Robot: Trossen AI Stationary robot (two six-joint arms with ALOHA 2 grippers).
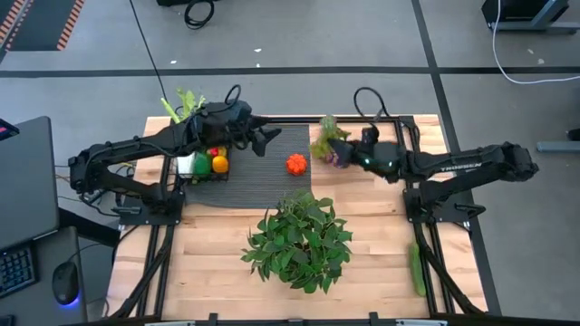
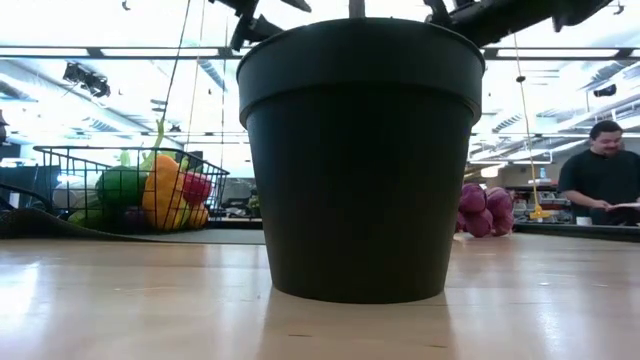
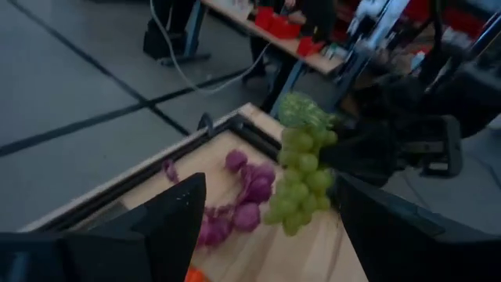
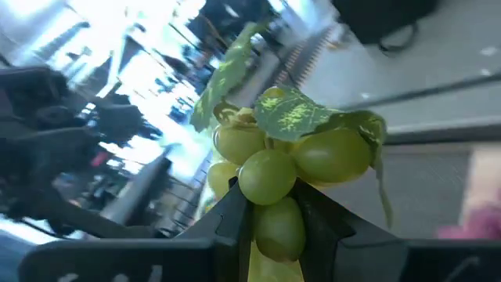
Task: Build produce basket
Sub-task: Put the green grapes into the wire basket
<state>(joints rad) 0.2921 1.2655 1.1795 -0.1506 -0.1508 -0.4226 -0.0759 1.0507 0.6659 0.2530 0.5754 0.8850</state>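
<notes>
The black wire basket stands on the left end of a dark ribbed mat and holds a yellow pepper, red and green pieces. An orange-red fruit lies on the mat. My right gripper is shut on the green grapes above the table's far right part. The purple bulb string lies on the wood below them. My left gripper hangs open over the mat's far edge, facing the grapes, with nothing in it. My right gripper pinches the grape bunch between its two fingers, on grapes at the bunch's side. The fingers come about level from the table's right side. The bunch is lifted clear of the table, its leaf on top, and the other grapes hang beside the fingers.
A big leafy plant in a black pot stands at the table's middle front. A cucumber lies at the right edge. A pale green leafy stalk shows beyond the basket. A person is in the room behind.
</notes>
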